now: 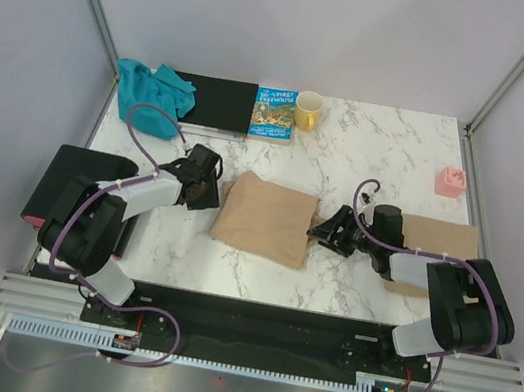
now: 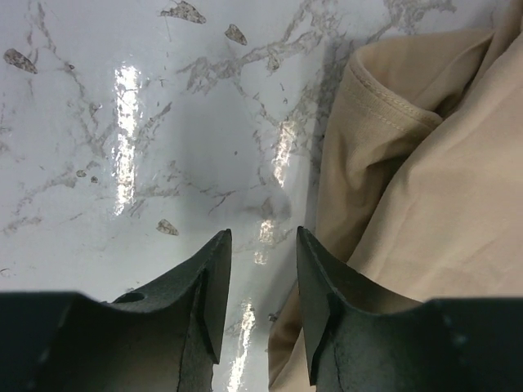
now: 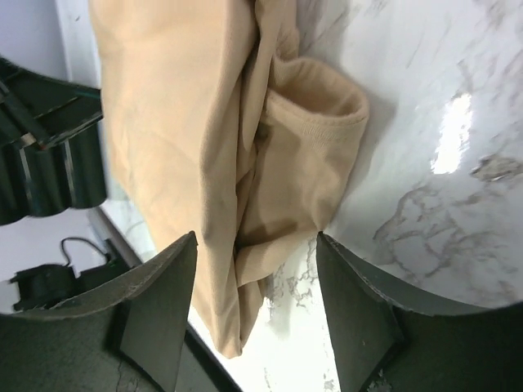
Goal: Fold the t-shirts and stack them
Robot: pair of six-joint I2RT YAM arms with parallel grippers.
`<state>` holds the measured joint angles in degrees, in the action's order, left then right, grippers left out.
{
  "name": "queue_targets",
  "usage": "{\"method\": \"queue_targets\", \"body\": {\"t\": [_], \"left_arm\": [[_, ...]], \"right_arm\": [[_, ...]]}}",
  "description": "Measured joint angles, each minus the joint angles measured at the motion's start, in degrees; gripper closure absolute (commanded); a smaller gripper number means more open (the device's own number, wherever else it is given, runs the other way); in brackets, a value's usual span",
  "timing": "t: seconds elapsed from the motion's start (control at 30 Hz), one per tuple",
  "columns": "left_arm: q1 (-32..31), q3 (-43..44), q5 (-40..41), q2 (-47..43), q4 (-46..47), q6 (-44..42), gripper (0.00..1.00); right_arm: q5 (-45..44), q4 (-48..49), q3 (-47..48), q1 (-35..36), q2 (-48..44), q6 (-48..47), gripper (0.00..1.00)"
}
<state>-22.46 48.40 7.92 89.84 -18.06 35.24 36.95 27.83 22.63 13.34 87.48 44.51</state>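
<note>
A folded tan t-shirt lies in the middle of the table. My left gripper hovers at its left edge, open; in the left wrist view the gripper has bare marble between its fingers and the shirt just to their right. My right gripper is at the shirt's right edge, open. The right wrist view shows this gripper wide apart over the shirt's folded sleeve end, not closed on it. A second tan t-shirt lies at the right, partly under the right arm. A teal garment is bunched at the back left.
Along the back edge stand a flat black board, a colourful book and a yellow mug. A small pink object sits at the far right. A black box sits on the table at its left edge.
</note>
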Motion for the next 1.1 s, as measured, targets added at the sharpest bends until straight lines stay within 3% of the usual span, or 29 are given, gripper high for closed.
{"method": "queue_targets", "body": {"t": [0.23, 0.47, 0.73, 1.1], "left_arm": [[0.0, 1.88, -3.43, 0.0, -0.28, -0.22, 0.52], [-0.02, 1.92, -5.77, 0.0, -0.31, -0.26, 0.41], [0.0, 1.9, -8.15, -0.28, -0.48, -0.35, 0.41], [0.0, 2.12, -6.69, -7.39, -3.52, -0.35, 0.4]], "right_arm": [[-5.9, -11.04, 3.91, 0.74, -2.97, -4.33, 0.32], [-5.18, -9.16, 4.63, 1.95, -0.5, -4.2, 0.31], [-4.81, -8.41, 4.63, 2.12, -0.26, -4.33, 0.31], [-4.9, -8.33, 4.63, 2.21, -0.24, -4.44, 0.31]]}}
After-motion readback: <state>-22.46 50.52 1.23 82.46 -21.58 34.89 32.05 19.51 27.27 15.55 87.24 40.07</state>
